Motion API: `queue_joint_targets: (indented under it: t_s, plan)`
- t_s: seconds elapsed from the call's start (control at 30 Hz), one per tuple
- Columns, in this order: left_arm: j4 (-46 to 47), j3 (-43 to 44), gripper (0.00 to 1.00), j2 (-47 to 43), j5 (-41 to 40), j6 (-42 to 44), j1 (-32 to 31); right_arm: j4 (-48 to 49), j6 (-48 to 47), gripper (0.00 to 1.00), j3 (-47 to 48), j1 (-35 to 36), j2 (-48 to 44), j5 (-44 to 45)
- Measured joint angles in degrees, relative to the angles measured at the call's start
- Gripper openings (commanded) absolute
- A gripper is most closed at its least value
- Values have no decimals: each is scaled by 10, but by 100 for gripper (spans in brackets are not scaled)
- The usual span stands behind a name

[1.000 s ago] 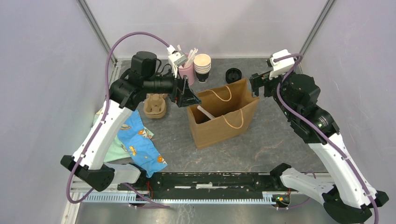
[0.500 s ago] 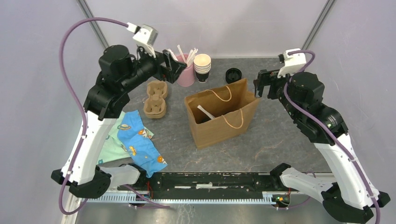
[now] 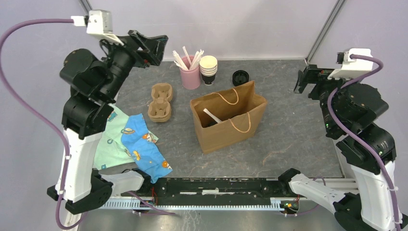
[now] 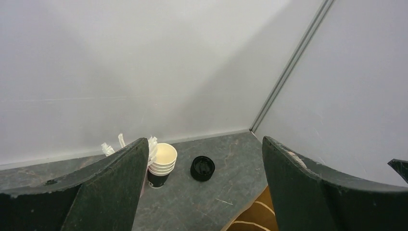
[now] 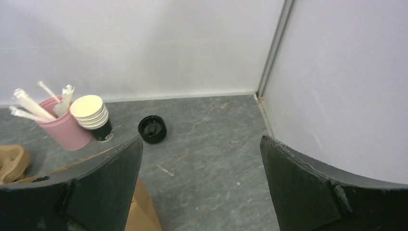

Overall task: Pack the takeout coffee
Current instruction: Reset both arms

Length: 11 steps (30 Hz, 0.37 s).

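Left fingers wide, empty; right fingers likewise. Takeout coffee not seen on table, presumably inside brown bag (dark interior, cannot confirm). Risk of tipping and spill from any nudge to the open, unsupported bag.

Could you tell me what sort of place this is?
Probably a robot lab cell staged as a takeout coffee counter: a brown paper bag, stacked cups and a cardboard cup carrier.

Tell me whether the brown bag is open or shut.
Open. The brown bag stands upright with its mouth spread wide; a white stick shows in its dark interior.
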Motion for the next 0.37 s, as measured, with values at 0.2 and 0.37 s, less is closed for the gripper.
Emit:
queue_joint_targets:
  t_s: [0.2, 0.37]
  plan:
    - [-15, 7, 93, -32, -11, -8, 0, 35, -56, 98, -6, 0, -22, 35]
    - [-14, 7, 93, -44, -6, -28, 0, 67, -77, 98, -16, 0, -35, 63]
